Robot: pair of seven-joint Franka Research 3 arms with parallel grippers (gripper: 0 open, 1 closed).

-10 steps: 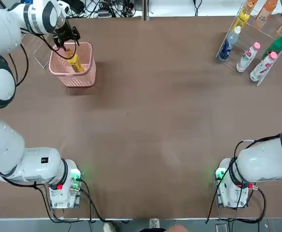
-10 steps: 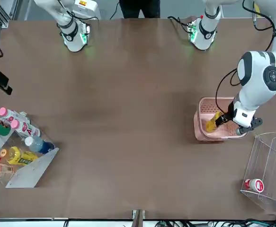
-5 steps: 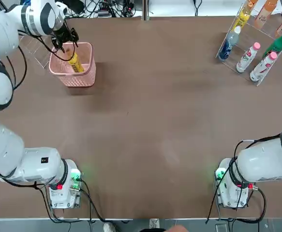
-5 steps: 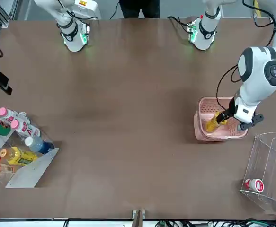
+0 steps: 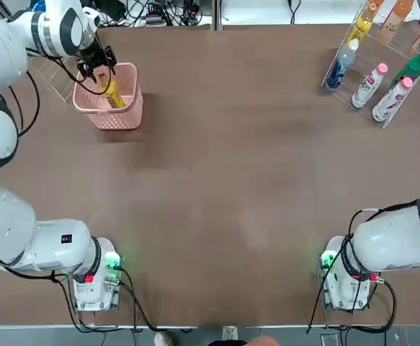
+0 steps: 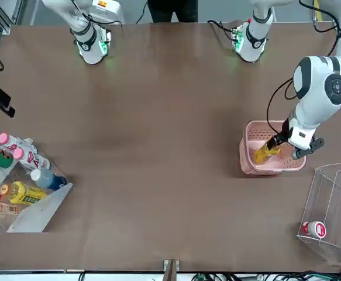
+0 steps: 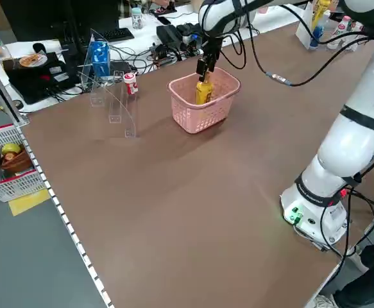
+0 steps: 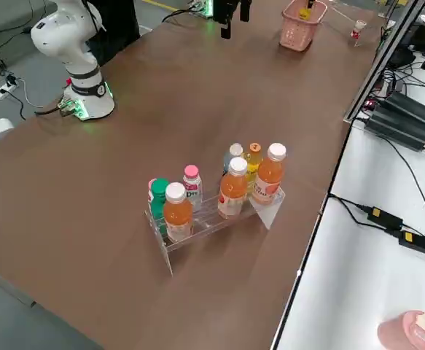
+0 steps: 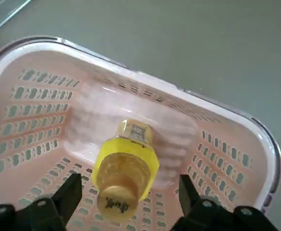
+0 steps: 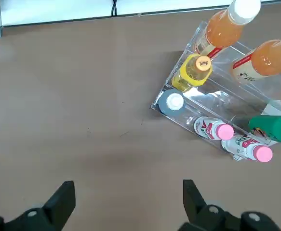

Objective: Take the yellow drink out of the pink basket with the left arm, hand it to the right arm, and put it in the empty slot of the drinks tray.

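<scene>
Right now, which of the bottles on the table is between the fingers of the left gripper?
The yellow drink leaning in the pink basket; the left gripper straddles its cap. The other bottles stand far away in the drinks tray.

Left end effector (image 9: 126,204) reaches downward, fingers spread; right end effector (image 10: 126,204) hangs open.

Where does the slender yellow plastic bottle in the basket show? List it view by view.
Top: slender yellow plastic bottle, upper left.
Front: right of centre.
Left side: upper centre.
Right side: top edge.
Left wrist: centre.
Right wrist: absent.
Landmark: perforated pink plastic basket.
</scene>
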